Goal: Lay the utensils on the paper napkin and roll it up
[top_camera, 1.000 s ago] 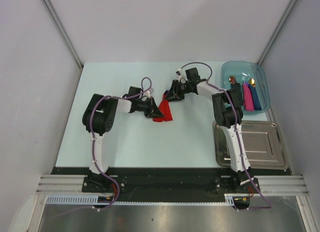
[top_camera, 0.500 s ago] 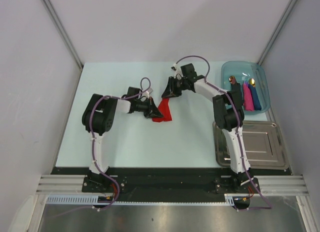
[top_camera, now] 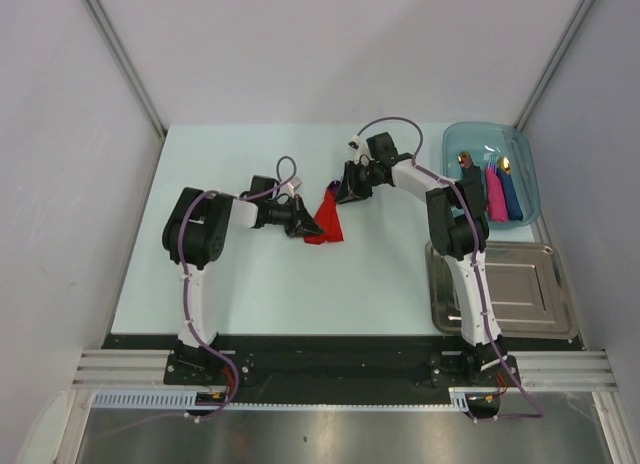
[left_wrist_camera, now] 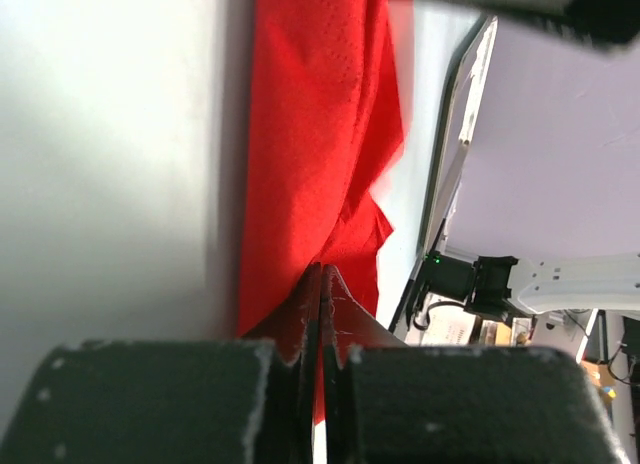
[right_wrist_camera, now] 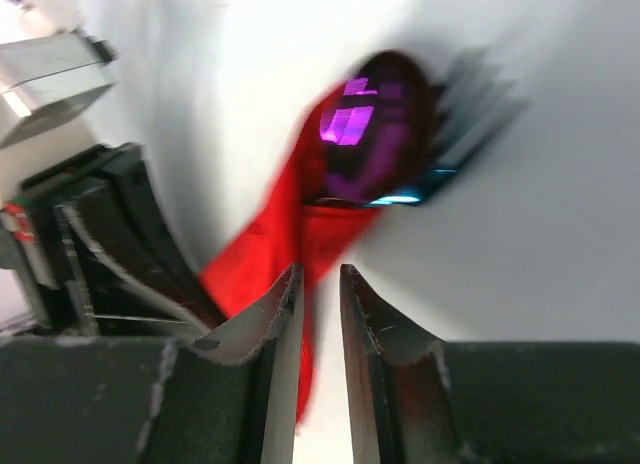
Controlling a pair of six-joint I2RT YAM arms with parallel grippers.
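Observation:
A red paper napkin (top_camera: 326, 220) lies bunched lengthwise at the table's middle. My left gripper (top_camera: 304, 225) is at its left side. In the left wrist view that gripper (left_wrist_camera: 320, 267) is shut, with the napkin's (left_wrist_camera: 310, 134) edge pinched between its tips. My right gripper (top_camera: 337, 192) is at the napkin's far end. Its jaws (right_wrist_camera: 320, 269) stand narrowly open, and a blurred strip of napkin (right_wrist_camera: 255, 254) shows in the gap. Just past the tips, the purple spoon bowl (right_wrist_camera: 352, 134) and a bright blue utensil (right_wrist_camera: 400, 198) poke from the red fold.
A clear blue tray (top_camera: 482, 132) at the back right holds a pink roll (top_camera: 495, 194) and a blue roll (top_camera: 512, 196) with spoon heads sticking out. A metal tray (top_camera: 540, 284) lies at the right, beside the right arm's base.
My right gripper drew back toward the far side, then came back to the napkin's far end with narrower jaws. My left gripper shifted slightly left, and the napkin is bunched about as wide as before.

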